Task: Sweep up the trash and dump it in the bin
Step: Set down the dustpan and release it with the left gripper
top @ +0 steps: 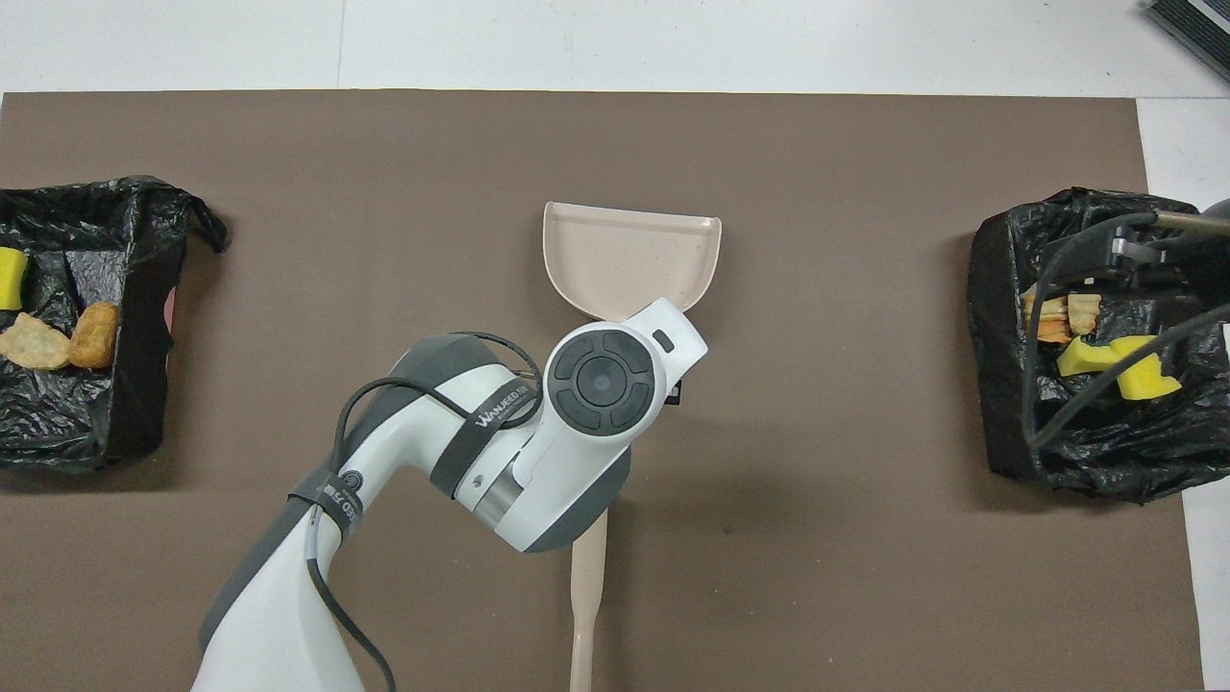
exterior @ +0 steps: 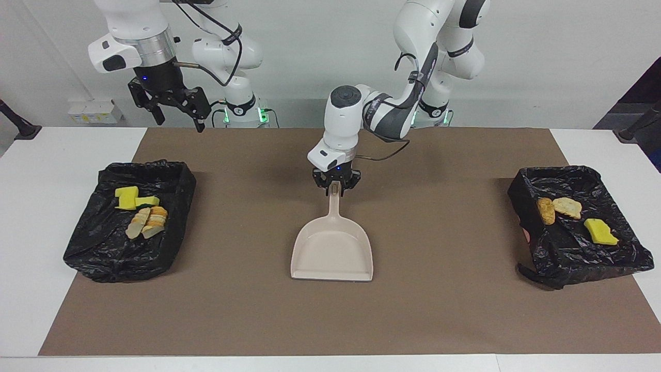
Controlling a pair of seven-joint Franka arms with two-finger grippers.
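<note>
While the stiff, light dustpan [exterior: 333, 248] lies flat, its handle is straddled by the left gripper [exterior: 336, 189] (grip uncertain); right gripper [exterior: 178, 111] is spread, waiting.

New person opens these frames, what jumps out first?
The beige plastic dustpan lying flat mid-mat, with the left gripper down at its handle. Then the two black-bag-lined bins, one at the right arm's end and one on the left arm's side, both holding yellow sponge and bread-like scraps. The right gripper waits raised, open.
</note>
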